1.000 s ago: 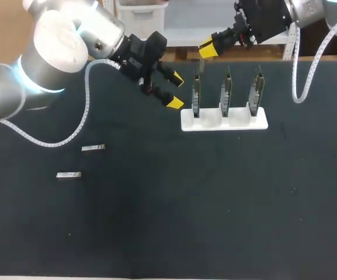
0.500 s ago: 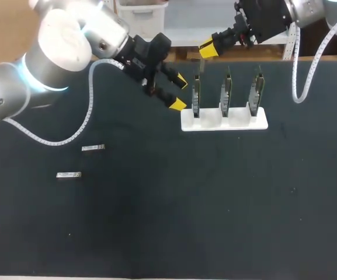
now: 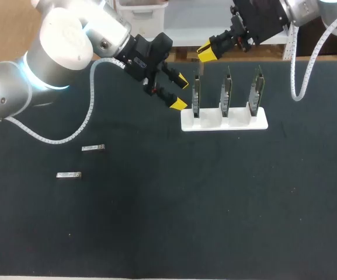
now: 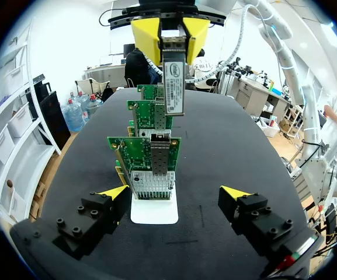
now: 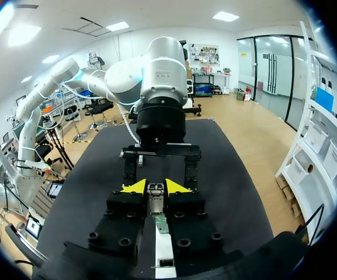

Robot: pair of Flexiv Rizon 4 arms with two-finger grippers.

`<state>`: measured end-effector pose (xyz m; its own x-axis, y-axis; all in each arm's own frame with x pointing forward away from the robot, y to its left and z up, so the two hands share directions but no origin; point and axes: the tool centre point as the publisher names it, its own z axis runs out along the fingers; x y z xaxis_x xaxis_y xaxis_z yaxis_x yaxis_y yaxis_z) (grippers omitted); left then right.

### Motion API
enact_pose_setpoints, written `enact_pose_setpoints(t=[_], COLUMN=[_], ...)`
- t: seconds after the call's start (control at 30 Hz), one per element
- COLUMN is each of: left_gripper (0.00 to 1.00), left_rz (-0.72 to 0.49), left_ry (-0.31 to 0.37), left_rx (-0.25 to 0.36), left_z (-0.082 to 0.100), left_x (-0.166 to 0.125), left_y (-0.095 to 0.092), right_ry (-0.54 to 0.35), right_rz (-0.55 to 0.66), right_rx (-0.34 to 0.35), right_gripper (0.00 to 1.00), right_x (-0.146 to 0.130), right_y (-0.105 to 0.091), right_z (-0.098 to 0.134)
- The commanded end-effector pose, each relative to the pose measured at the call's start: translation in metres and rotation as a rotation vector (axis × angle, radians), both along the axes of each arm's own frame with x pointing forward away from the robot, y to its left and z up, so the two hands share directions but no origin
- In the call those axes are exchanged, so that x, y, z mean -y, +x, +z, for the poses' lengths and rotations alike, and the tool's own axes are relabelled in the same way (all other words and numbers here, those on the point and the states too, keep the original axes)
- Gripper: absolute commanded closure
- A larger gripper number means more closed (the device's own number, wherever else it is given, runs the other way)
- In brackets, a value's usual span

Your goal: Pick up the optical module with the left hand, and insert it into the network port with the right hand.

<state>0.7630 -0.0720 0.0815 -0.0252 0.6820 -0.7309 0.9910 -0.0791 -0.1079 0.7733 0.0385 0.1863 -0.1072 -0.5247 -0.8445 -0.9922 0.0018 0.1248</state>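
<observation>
Your right gripper (image 3: 206,51) pinches the optical module (image 4: 173,81), a slim metal bar with a printed label, hanging above the network port (image 4: 161,153), a boxy steel cage on the first green card (image 4: 130,153). Your left gripper (image 3: 179,92) stands wide and empty, facing that card. Pick-up looks done; insertion is left to do.

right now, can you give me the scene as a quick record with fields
right jaws: shut on optical module, held above the card row, not yet inserted
left jaws: open, empty, facing the nearest network card, clear of it
cards: three, upright in white holder
spares: spare module and second spare module, flat on table, apart from each other
</observation>
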Motion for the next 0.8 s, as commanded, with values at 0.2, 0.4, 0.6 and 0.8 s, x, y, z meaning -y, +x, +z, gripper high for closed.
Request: enact_pose_setpoints(t=[0.2, 0.4, 0.6, 0.8], left_gripper=[0.00, 0.00, 0.00, 0.00], left_rz=[-0.002, -0.002, -0.002, -0.002], left_ry=[0.003, 0.003, 0.003, 0.003], left_rx=[-0.002, -0.002, -0.002, -0.002], left_z=[0.000, 0.000, 0.000, 0.000], left_x=[0.000, 0.000, 0.000, 0.000], left_y=[0.001, 0.001, 0.001, 0.001], right_ry=[-0.010, -0.020, -0.039, -0.052], right_rz=[0.011, 0.029, 0.026, 0.005], right_rx=[0.017, 0.032, 0.042, 0.041], right_gripper=[1.00, 1.00, 1.00, 1.00], right_x=[-0.005, -0.010, -0.011, -0.012], right_y=[0.003, 0.003, 0.007, 0.012], right_z=[-0.003, -0.005, -0.013, -0.019])
